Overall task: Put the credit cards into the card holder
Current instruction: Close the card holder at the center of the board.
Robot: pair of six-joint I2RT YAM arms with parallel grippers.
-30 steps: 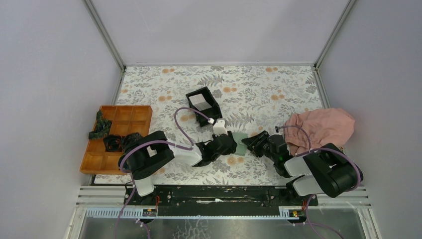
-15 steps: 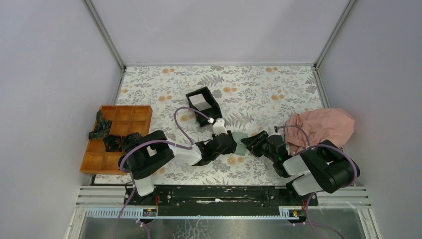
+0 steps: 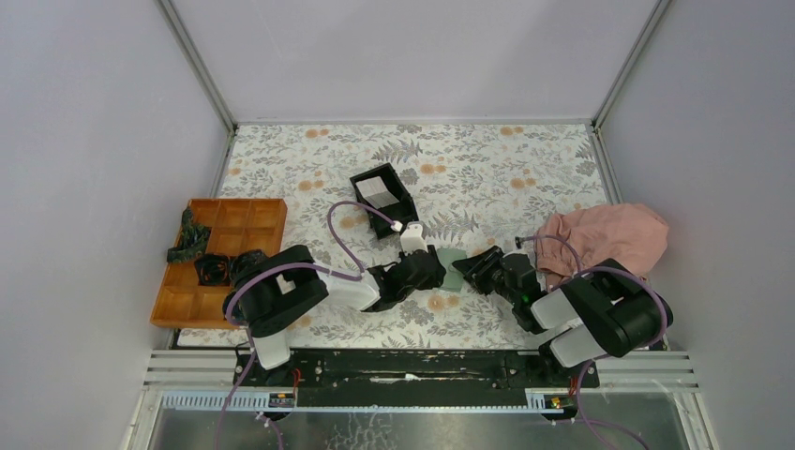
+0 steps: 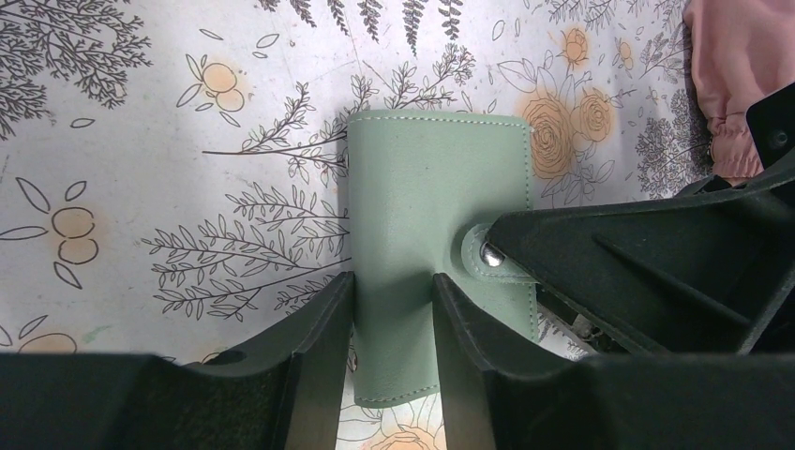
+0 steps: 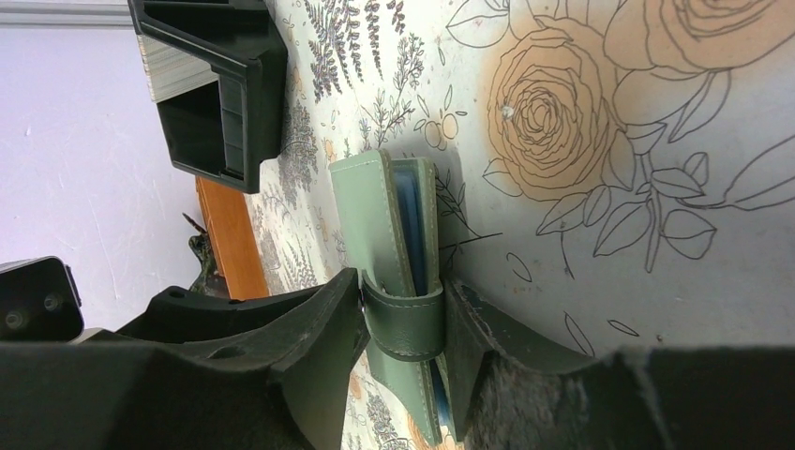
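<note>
Floral-printed covering spreads over the desk (image 3: 506, 159), which is closed in by pale walls. From above, you see the card holder (image 3: 453, 266) near the middle of the desk, a little toward the near edge, as a small sage-green patch. Your left gripper (image 3: 439, 269) is at its left side and your right gripper (image 3: 472, 267) at its right. Farther back, the black box (image 3: 384, 200) stands open with pale credit cards (image 3: 379, 192) inside, well apart from the card holder. An orange tray (image 3: 225, 258) sits at the left edge and a pink cloth (image 3: 609, 239) at the right edge.

On the left wrist camera, the card holder (image 4: 412, 206) lies folded shut. It is smooth sage-green with pale stitching along its edges, and its closing strap (image 4: 502, 267) carries a metal snap (image 4: 489, 253). Your left gripper (image 4: 392, 300) has its jaws apart at the near end of the card holder. Part of the card holder is between them, and they are closing on it. One of the right gripper's fingers (image 4: 637, 272) covers part of the closing strap.

On the right wrist camera, you look at the card holder (image 5: 375, 216) edge-on: two green leaves with light blue between them, and the closing strap (image 5: 403, 328) wrapped round the edge. Your right gripper (image 5: 403, 309) is clamped on the card holder at that strap, with a finger pressed on each side.
</note>
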